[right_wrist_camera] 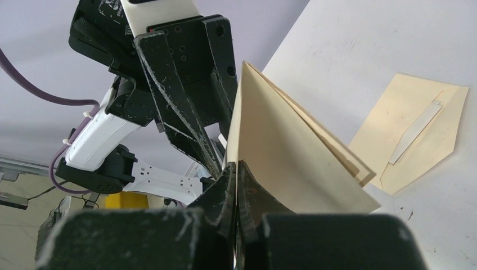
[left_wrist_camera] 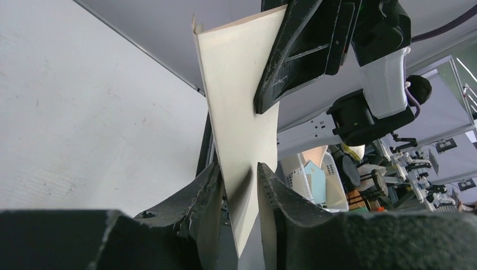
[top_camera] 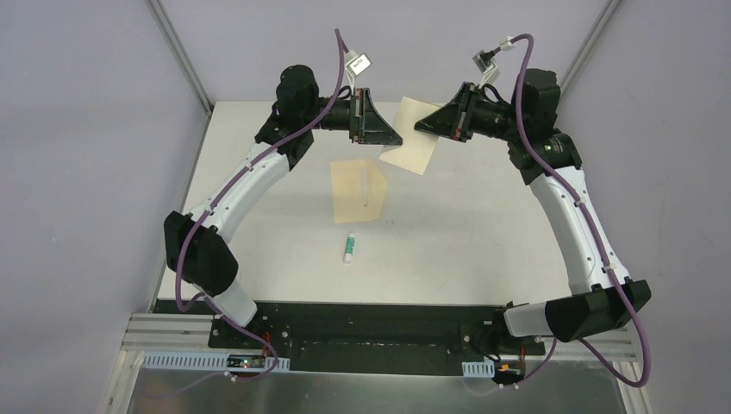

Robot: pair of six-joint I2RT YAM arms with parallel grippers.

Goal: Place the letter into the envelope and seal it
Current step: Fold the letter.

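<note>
We judged the letter, a light, floppy folded sheet held aloft just beyond the flat envelope, best pinched near its edges, the right claw clamped shut on one edge, the left claw narrowly agape astride another, its contact hard to make out.

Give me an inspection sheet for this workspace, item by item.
Surface: white table, a few faint marks.
Job's things: letter folded, held in the air; envelope flat on the table, flap open.
Clutter: small white-green tube lying near the envelope, not touching it.
Grippers: right claw shut on the letter; left claw open, straddling the letter's edge.
Cables: purple cable runs along each arm, off the table.
Surroundings: grey walls; a basket and other equipment beyond.
</note>
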